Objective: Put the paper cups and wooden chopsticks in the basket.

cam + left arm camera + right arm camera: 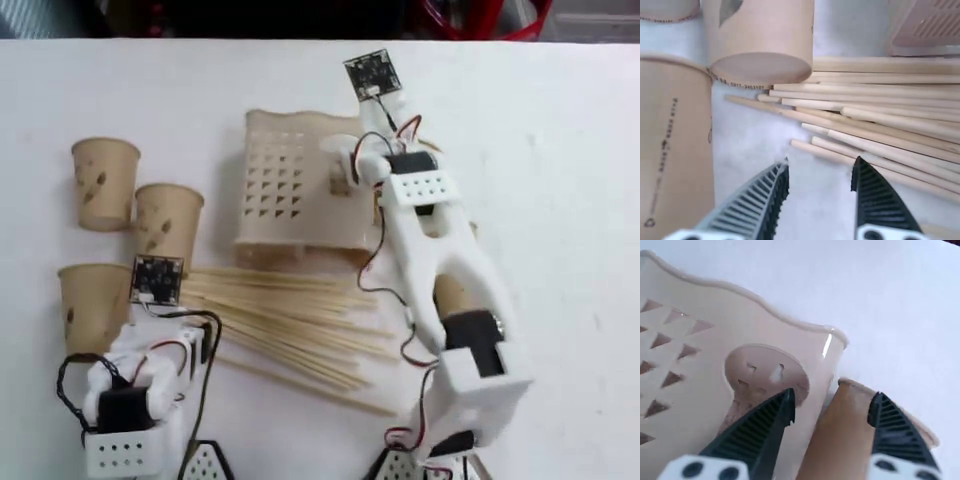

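The perforated beige basket [290,190] sits at the middle of the white table [560,150], its wall of triangular holes facing up towards the high camera. Three cups stand grouped at the left, none of them in the basket: the far-left paper cup [105,185], the middle paper cup [168,228] just right of and nearer than it, and the near-left paper cup [90,308]. The wooden chopsticks [290,325] lie loose on the table in a fanned pile just near of the basket, running left to right.

The left arm [130,400] is at the near-left corner. The left gripper [821,175] has its jaws spread moderately wide with nothing between them, over bare table, with the near-left paper cup on its left and the chopstick ends on its right (whether one fingertip touches the nearest stick cannot be told).

The right arm [440,250] stretches from the near right to the basket's right end. The right gripper [832,410] is spread wide and grips nothing, one finger in front of the basket's handle wall, the other in front of a fourth paper cup [850,445] that lies just beside that wall, outside the basket
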`<action>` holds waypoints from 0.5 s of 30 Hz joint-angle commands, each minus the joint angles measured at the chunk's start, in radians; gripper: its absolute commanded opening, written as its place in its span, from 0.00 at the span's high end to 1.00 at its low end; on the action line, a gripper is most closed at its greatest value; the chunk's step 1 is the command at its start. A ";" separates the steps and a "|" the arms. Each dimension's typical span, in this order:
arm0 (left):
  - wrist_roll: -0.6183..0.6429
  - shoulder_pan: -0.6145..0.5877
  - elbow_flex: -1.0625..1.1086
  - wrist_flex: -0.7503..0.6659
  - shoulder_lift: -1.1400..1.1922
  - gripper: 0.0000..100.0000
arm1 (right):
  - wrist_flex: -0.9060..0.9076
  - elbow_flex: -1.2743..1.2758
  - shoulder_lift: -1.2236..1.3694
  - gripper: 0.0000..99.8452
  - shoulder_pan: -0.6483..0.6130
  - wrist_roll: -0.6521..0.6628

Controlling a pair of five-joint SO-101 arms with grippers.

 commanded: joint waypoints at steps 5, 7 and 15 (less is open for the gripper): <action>0.000 -0.005 -0.003 0.002 -0.012 0.79 | 0.024 -0.020 0.036 0.76 0.001 0.003; 0.000 -0.005 -0.003 0.002 -0.012 0.79 | 0.048 -0.020 0.038 0.76 -0.005 0.003; 0.000 -0.005 -0.003 0.002 -0.012 0.79 | 0.054 -0.026 0.025 0.97 0.004 0.003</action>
